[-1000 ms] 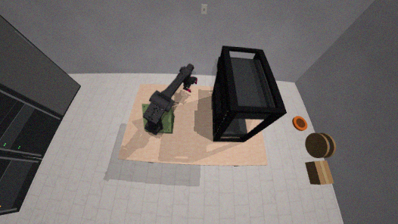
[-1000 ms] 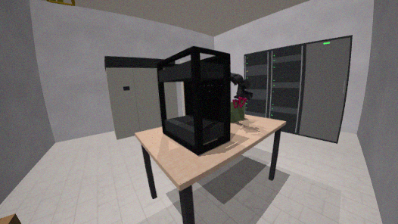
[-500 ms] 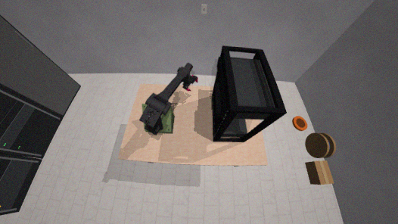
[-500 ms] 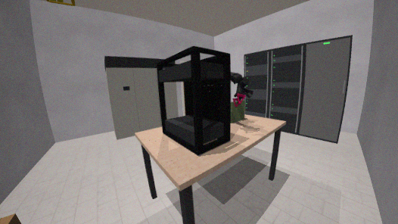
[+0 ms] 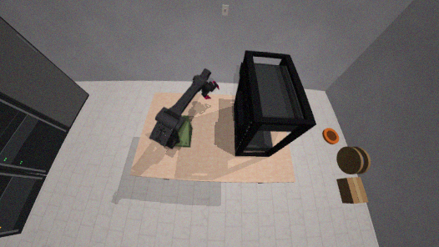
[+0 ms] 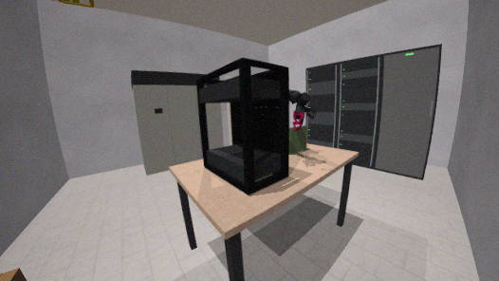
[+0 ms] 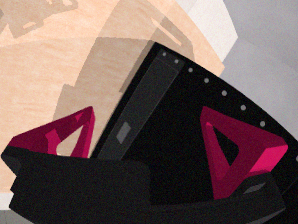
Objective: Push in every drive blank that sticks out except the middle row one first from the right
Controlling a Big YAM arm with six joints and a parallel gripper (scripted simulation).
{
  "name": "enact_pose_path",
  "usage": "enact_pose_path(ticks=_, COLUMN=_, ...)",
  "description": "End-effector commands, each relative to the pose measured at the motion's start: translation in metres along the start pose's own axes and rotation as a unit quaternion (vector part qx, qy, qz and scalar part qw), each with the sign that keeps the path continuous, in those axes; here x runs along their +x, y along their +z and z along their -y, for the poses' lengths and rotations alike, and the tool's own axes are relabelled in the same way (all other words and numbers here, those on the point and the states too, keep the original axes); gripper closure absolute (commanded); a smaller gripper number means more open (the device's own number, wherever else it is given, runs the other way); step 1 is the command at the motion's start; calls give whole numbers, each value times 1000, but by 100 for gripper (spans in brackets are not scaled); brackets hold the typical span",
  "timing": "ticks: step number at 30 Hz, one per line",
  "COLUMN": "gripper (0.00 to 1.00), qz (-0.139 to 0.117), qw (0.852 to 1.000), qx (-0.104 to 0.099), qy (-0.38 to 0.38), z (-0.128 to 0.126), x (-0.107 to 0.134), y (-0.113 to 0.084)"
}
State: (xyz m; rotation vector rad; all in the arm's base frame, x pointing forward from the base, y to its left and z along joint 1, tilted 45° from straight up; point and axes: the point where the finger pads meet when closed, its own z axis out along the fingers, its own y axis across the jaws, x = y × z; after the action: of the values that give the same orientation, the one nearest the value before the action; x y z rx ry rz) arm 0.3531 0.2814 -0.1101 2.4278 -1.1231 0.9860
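Observation:
The black open-frame rack (image 5: 240, 113) (image 6: 247, 119) (image 7: 180, 116) stands upright on the wooden table (image 5: 209, 167) (image 6: 228, 209) (image 7: 60, 50), its front face turned towards the arm. My gripper (image 5: 209, 88) (image 6: 297, 122) (image 7: 147, 112) has magenta fingers that are spread wide with nothing between them. It hovers just in front of the rack's front face, near its far end, apart from it. In the wrist view a grey drive blank (image 7: 141, 106) runs across the dark front between the fingers. The rows of blanks are too dark in the top and exterior views to tell which stick out.
The arm's base stands on a green pad (image 5: 184, 134) on the table's left part. On the floor to the right lie an orange disc (image 5: 330, 135), a brown drum (image 5: 353, 160) and a box (image 5: 351, 190). Server cabinets (image 5: 25, 138) (image 6: 375, 109) line the wall.

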Motion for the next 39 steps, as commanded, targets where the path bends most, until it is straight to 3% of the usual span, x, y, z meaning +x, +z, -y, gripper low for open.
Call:
enact_pose_path(ticks=1, gripper=0, qz=2, qw=999, qx=25, qy=45, z=3, x=1, y=-13)
enact_pose_path(ticks=3, gripper=0, qz=2, qw=998, qx=28, qy=60, z=4, x=5, y=-12)
enact_pose_path(ticks=9, gripper=0, qz=4, qw=989, qx=69, qy=131, z=13, x=9, y=-28)
enact_pose_path(ticks=17, gripper=0, qz=14, qw=963, qx=122, qy=239, z=24, x=22, y=-49)
enact_pose_path(ticks=19, gripper=0, qz=14, qw=963, qx=122, qy=239, z=24, x=22, y=-49)
enact_pose_path(ticks=27, gripper=0, qz=33, qw=919, qx=174, qy=353, z=33, x=37, y=-73)
enact_pose_path(ticks=34, gripper=0, qz=57, qw=863, qx=216, qy=454, z=38, x=53, y=-94)
enact_pose_path(ticks=36, gripper=0, qz=57, qw=863, qx=216, qy=454, z=38, x=53, y=-94)
enact_pose_path(ticks=39, gripper=0, qz=71, qw=834, qx=234, qy=494, z=39, x=59, y=-106)
